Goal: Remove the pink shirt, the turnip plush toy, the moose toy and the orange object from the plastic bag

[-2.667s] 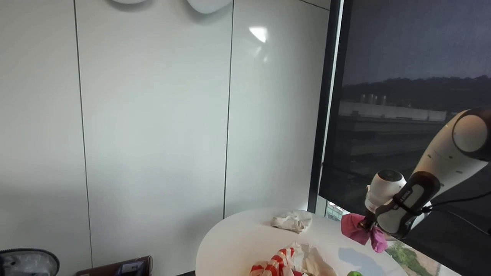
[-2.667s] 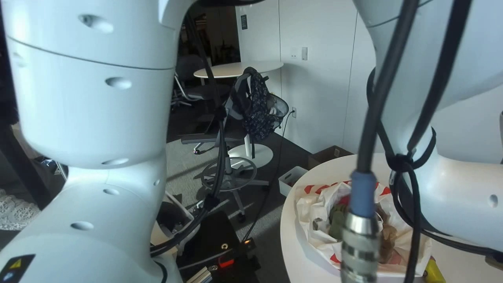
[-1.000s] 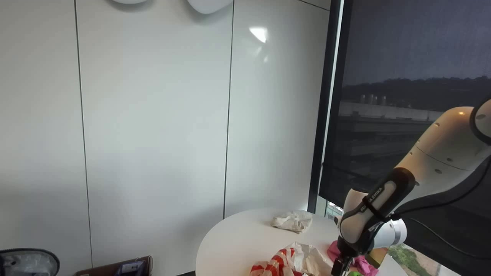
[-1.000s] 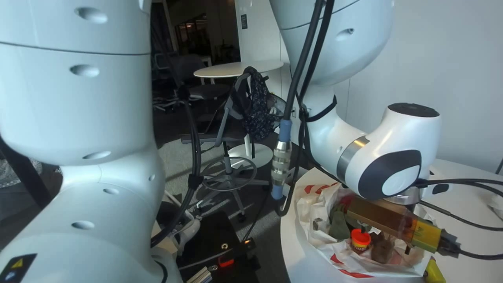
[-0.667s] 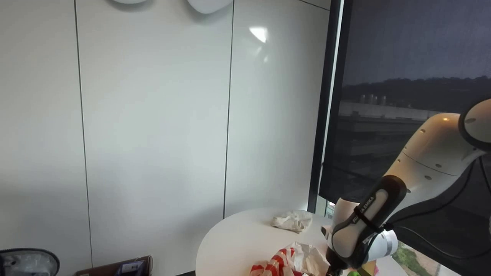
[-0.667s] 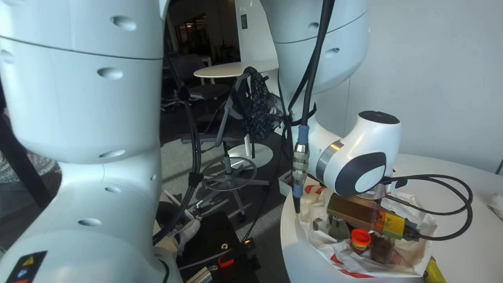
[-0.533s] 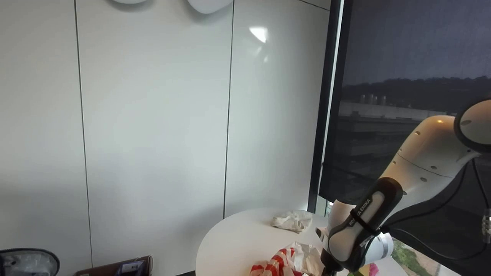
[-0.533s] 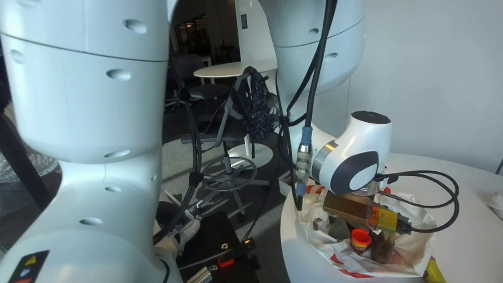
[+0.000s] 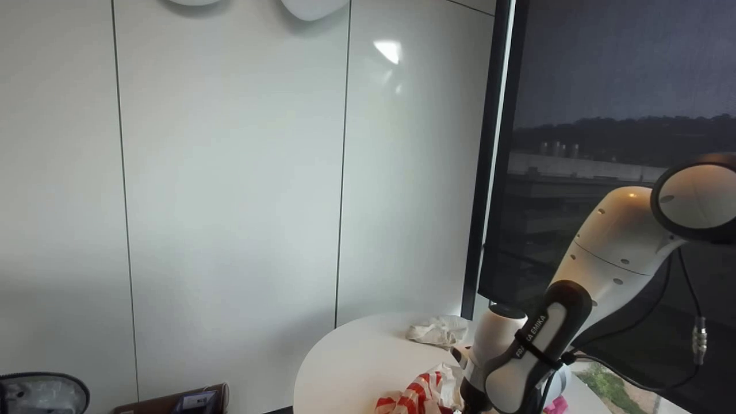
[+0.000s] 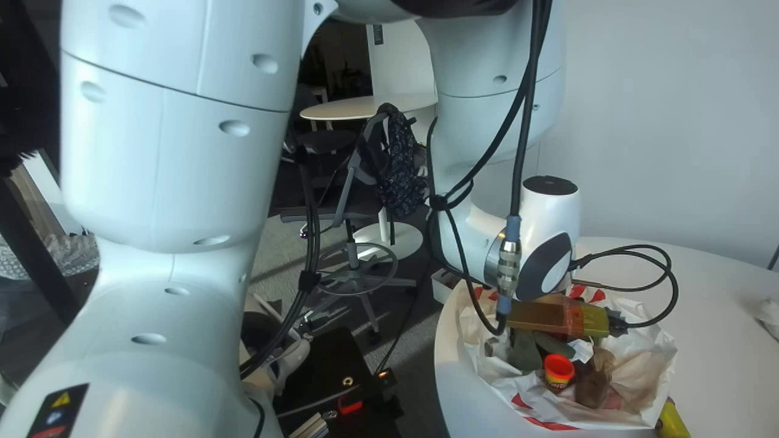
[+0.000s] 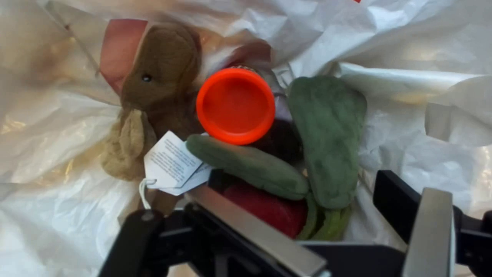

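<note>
Spread wide, the gripper (image 11: pixel 300 182) points down into the plastic bag (image 11: pixel 50 192), its fingers (image 11: pixel 428 231) well apart in the wrist view. Above it the wrist is bent downward, and the arm (image 9: pixel 609 247) leans in from the right of an exterior view, its forearm slanting down to the left. In an exterior view the lower links (image 10: pixel 170 152) rise steeply, bend near the top edge and drop toward the bag; a silver cable connector (image 10: pixel 509 266) hangs in front of the wrist. Beneath the fingers lies the turnip plush toy (image 11: pixel 269 207), its red body partly hidden by one of them, green leaves spread out; whether gripper and toy touch, I cannot tell. Just beside the leaves stands the orange object (image 11: pixel 235 105), a lidded tub, and next to that the moose toy (image 11: pixel 165 65), one black eye showing, a white tag (image 11: pixel 171 163) near it. All three are in the bag, which sits on the bench (image 9: pixel 345 362). Part of the pink shirt (image 9: pixel 556 406) shows outside the bag, low beside the arm. A crumpled pale bundle (image 9: pixel 437 332) lies apart on the bench.
</note>
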